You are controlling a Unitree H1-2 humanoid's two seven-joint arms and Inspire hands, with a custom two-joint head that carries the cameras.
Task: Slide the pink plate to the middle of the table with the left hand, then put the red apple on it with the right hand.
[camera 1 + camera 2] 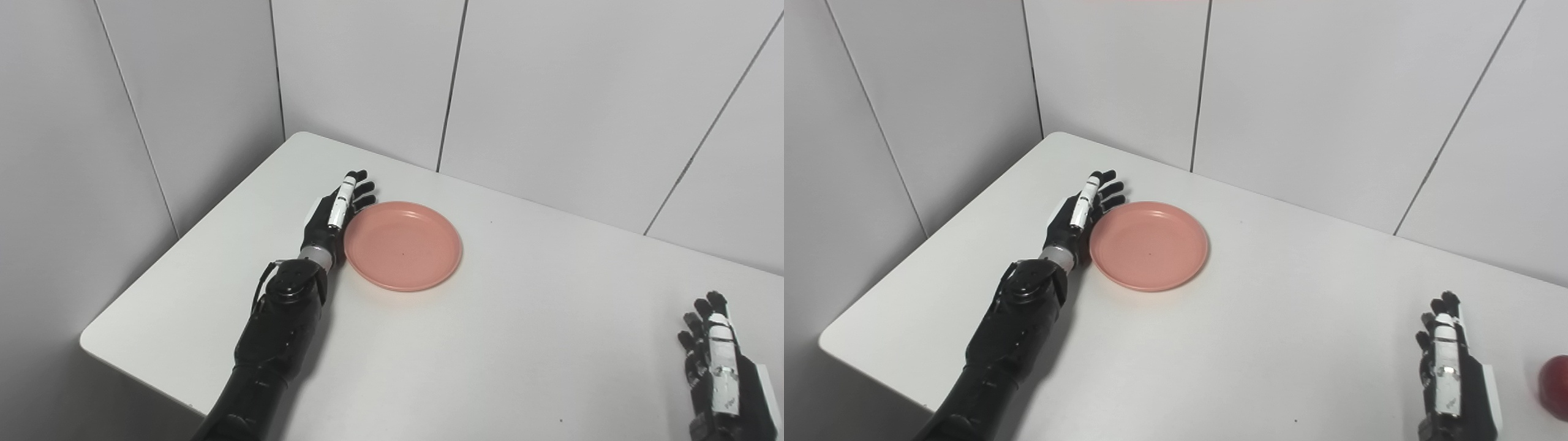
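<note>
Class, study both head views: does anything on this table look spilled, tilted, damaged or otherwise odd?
Nothing stands out. The pink plate lies flat and empty, the left hand open against its left rim. The red apple sits at the right-eye view's edge, beside the open right hand. The table shows no spills.

Pink plate: round, shallow, empty, with a low raised rim; lies flat and upright on the left part of the white table, nearer the far edge. Red apple: only partly seen, cut by the right border of the right eye view; sits on the same surface at the near right, well apart from the plate.
</note>
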